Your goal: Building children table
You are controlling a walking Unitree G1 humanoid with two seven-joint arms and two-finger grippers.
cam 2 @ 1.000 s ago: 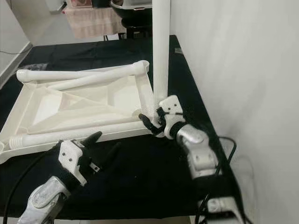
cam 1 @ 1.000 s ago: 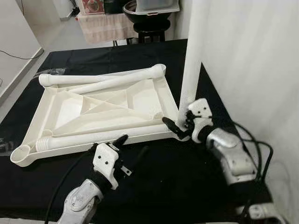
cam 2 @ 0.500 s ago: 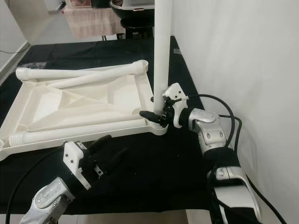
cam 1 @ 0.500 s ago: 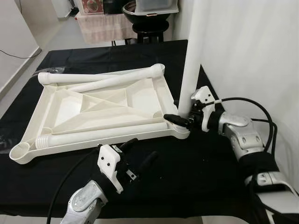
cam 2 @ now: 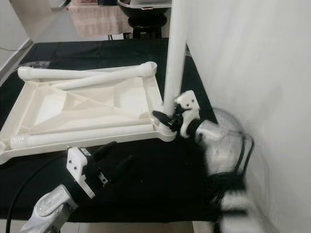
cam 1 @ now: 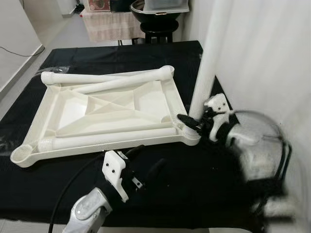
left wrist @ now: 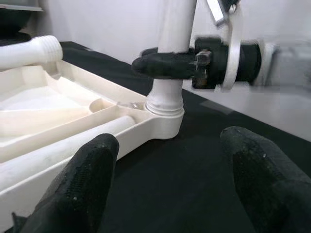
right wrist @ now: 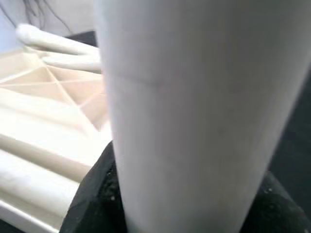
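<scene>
The white tabletop (cam 1: 112, 114) lies upside down on the black-covered bench (cam 1: 194, 189), ribbed underside up, which exposes the corner sockets for fitting legs. One leg (cam 1: 206, 73) stands upright in the near right corner socket (left wrist: 164, 109). The right end effector (cam 1: 194, 124) is clenched around the base of that leg just above the socket, a hold that appears suited to turning or steadying it while it seats. Three further legs lie loose on the tabletop: one along the far edge (cam 1: 104, 76), one at a slant just beside it (cam 1: 124, 84), one along the near edge (cam 1: 107, 138) with its threaded end toward the left. The left end effector (cam 1: 141, 162) hovers above the bench just in front of the near edge, fingers (left wrist: 82, 179) spread and grasping nothing, judged to be standing by. Against the earlier frames, the right arm is now motion-blurred and its wrist has shifted while the grip on the leg persists; the left end effector has altered little since half a second ago.
</scene>
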